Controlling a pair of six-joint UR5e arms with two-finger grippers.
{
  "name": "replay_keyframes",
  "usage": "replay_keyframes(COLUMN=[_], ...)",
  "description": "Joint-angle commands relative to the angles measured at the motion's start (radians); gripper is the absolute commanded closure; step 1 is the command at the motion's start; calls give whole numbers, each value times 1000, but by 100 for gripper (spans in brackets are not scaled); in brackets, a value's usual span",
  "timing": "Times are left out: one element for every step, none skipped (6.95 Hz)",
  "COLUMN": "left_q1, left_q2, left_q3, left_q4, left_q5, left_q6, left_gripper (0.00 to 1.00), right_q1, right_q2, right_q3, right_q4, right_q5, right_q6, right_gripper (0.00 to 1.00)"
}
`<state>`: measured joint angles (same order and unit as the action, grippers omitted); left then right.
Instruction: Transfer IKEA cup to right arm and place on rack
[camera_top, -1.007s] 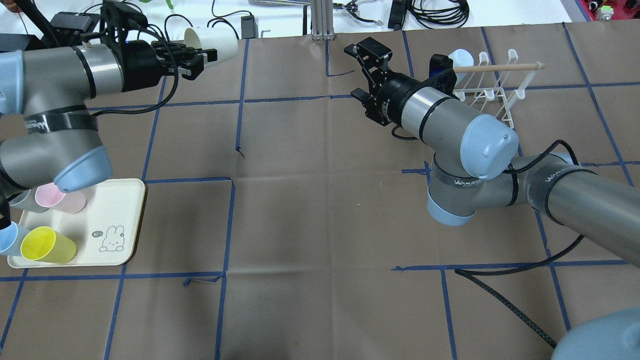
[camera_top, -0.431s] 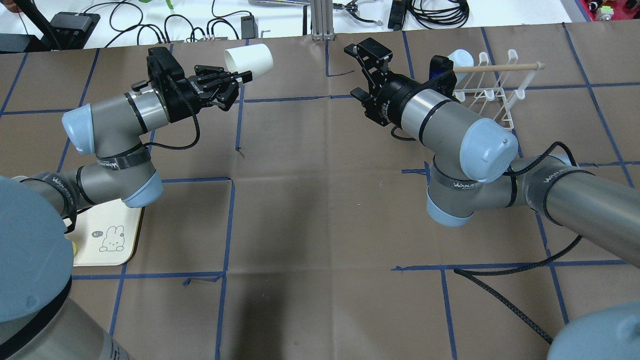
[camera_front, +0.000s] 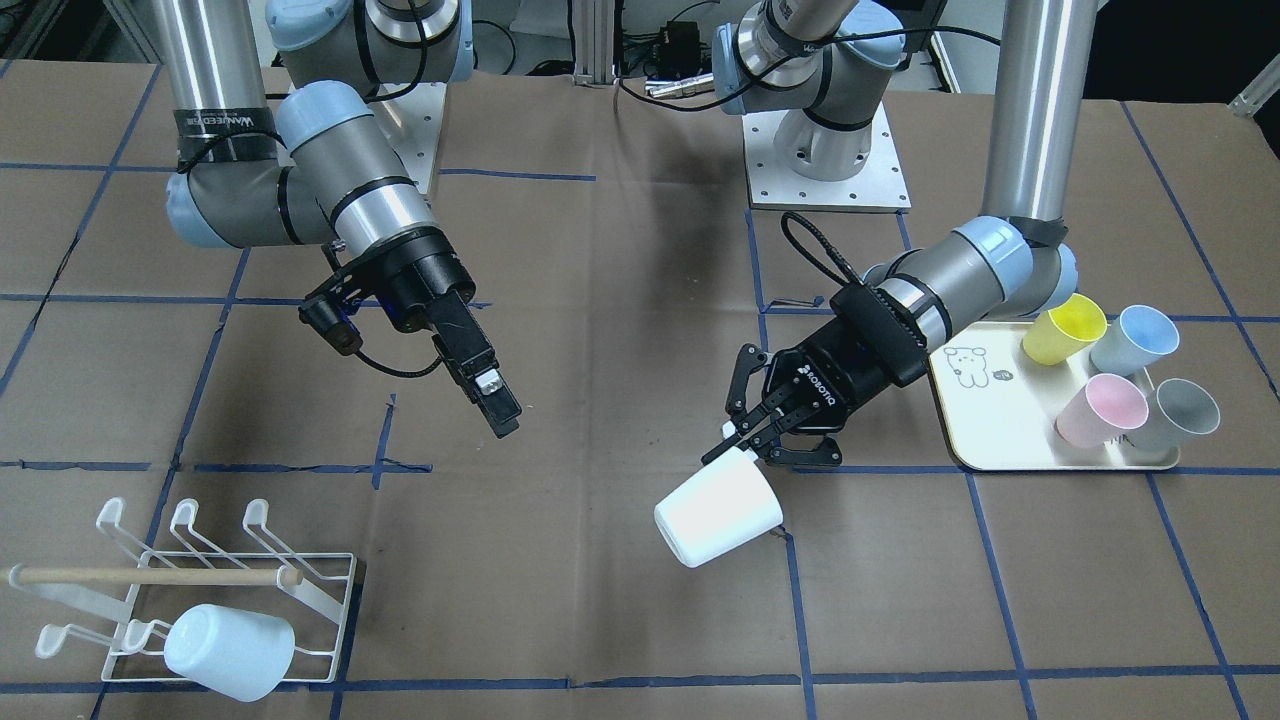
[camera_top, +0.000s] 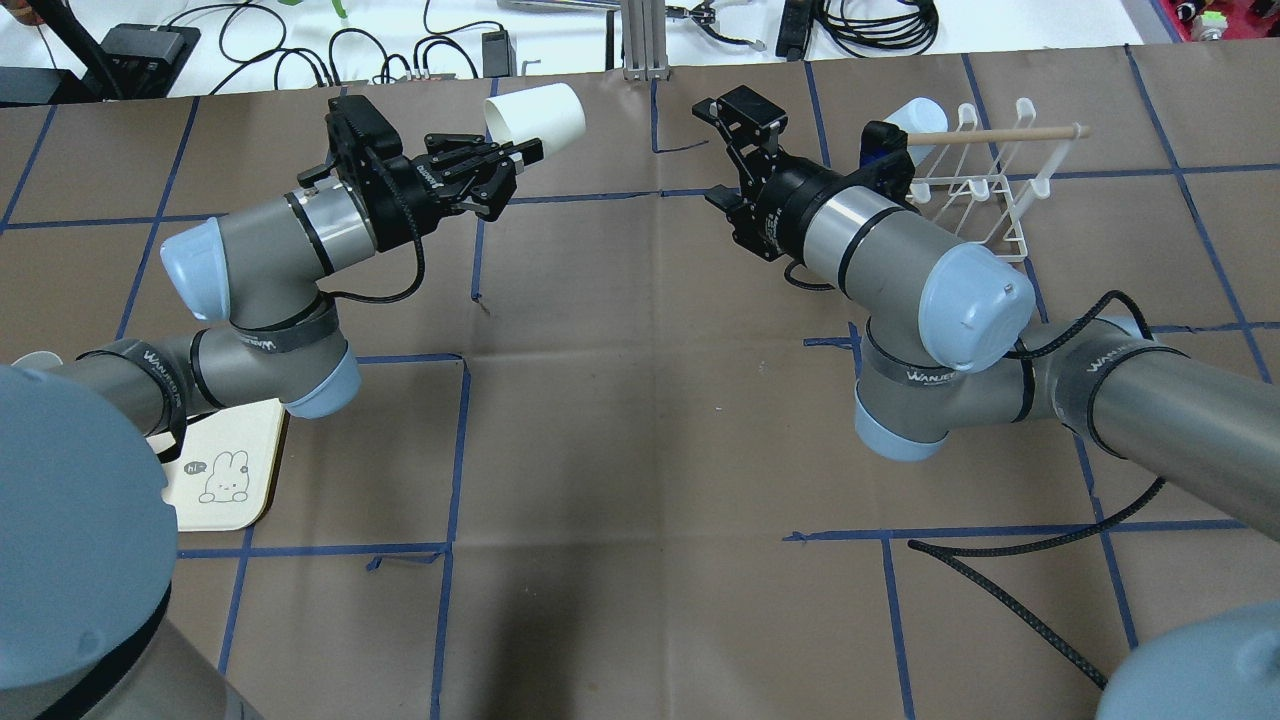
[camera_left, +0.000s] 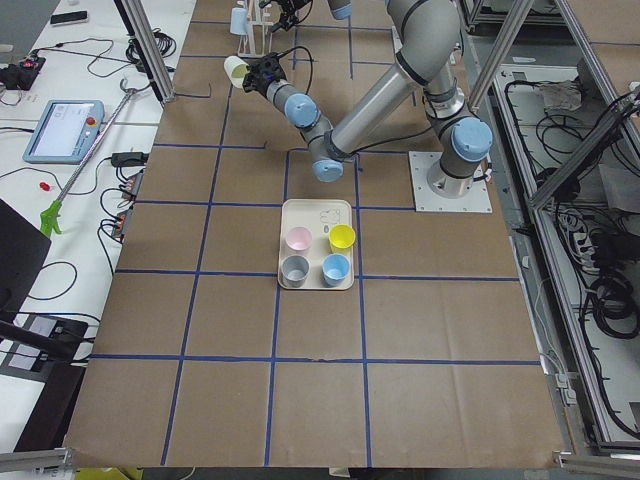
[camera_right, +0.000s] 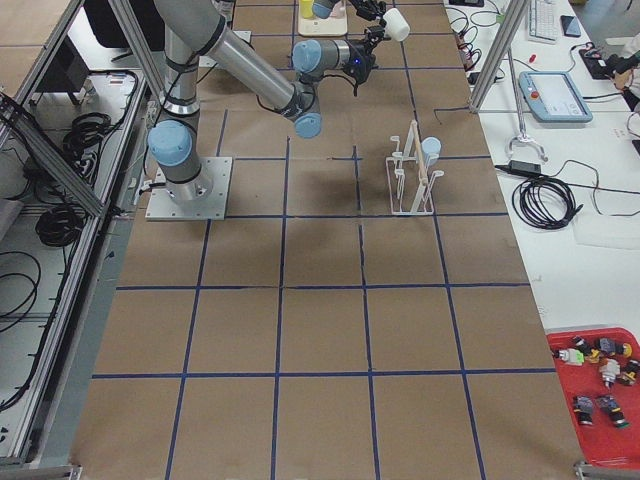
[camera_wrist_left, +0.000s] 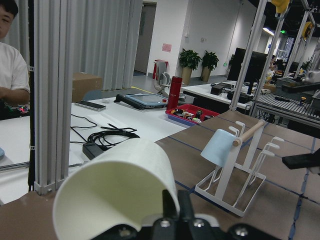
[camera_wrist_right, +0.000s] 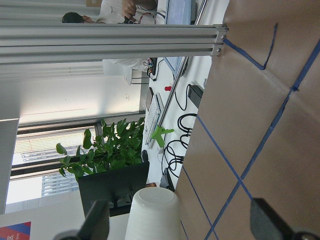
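While the left hand (camera_front: 742, 445) is clenching the rim of the white IKEA cup (camera_front: 718, 518), the cup is hanging in the air above the brown table (camera_front: 600, 300). It is lying on its side, with its mouth at the hand and its closed base pointing away, toward the right arm's half of the table. In the left wrist view the fingers are pinching the cup's wall at the lower edge of its mouth.

The right hand (camera_top: 725, 150) is hanging released, its 2 fingers spread wide and touching nothing. It is facing the cup but staying well apart from it. In the right wrist view the cup's base is showing ahead, in the gap between the 2 spread fingers.

The rack (camera_front: 335, 600) is standing on the table on the robot's right, beyond the right arm's wrist. It is carrying 1 light blue cup (camera_front: 230, 650), tilted over a prong just beside the wooden dowel (camera_front: 150, 576).

On the robot's left, the cream tray (camera_front: 1000, 425) is sitting on the table and holding 4 cups: a yellow cup (camera_front: 1068, 333), a blue cup (camera_front: 1135, 340), a pink cup (camera_front: 1100, 412) and a grey cup (camera_front: 1175, 415).
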<state>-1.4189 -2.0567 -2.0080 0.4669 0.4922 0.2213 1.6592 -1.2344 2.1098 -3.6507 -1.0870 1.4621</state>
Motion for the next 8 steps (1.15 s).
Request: replay_keyframes(left_q1=[-78,-89,-91,-91,-92,-92,-92,-92], left_q2=[23,26,24,23,21,20,21,18], left_q3=[-6,-6,-6,-6,-6,-6,-8,-6], left_q4=[1,2,2,4,4,4,4,6], left_q5=[95,95,95,95,95,95,95,95], left_q6=[-31,-45,-45,-45,-45,-45,-45,-45], left_gripper=[98,98,98,98,98,97,97,97], right_q1=[1,1,2,23,51,75,100,115], right_q2=[0,-7,-8,-1,18,42,77,110], right_q3=[7,7,7,4,-8,-20,-60,-106], right_q4=[-9,-8,-9,-11,-9,-9,-9,-9], right_q5=[-2,-5,-54,-79,-80,-77,-74,-61], right_q6=[0,-2,0,6,7,53,64,66], right_gripper=[1,1,1,2,3,3,2,2])
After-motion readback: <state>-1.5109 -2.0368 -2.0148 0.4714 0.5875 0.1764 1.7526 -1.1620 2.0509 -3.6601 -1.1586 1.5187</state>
